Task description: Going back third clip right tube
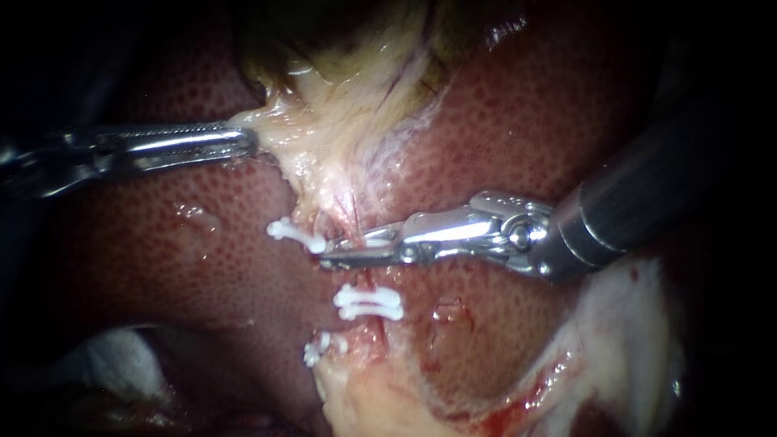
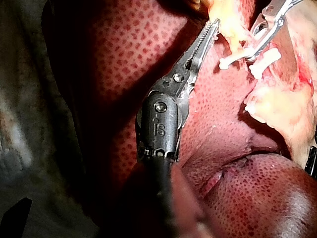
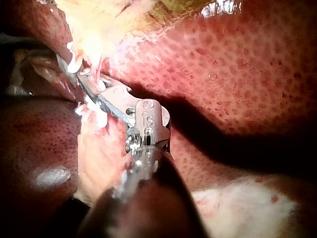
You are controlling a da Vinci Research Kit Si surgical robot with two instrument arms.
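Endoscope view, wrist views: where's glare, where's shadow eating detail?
Endoscope view: glare streaks on the left instrument and right instrument; edges black. Left wrist view: the liver is lit ahead of the instrument, deep shadow beside its shaft. Right wrist view: the instrument throws a broad shadow across the liver; glare spot beside it.

You see dark red liver (image 1: 162, 251) with fine dots, white clips (image 1: 368, 303), and pale yellow tissue (image 1: 348, 121) between your left instrument's (image 1: 252, 142) jaws.
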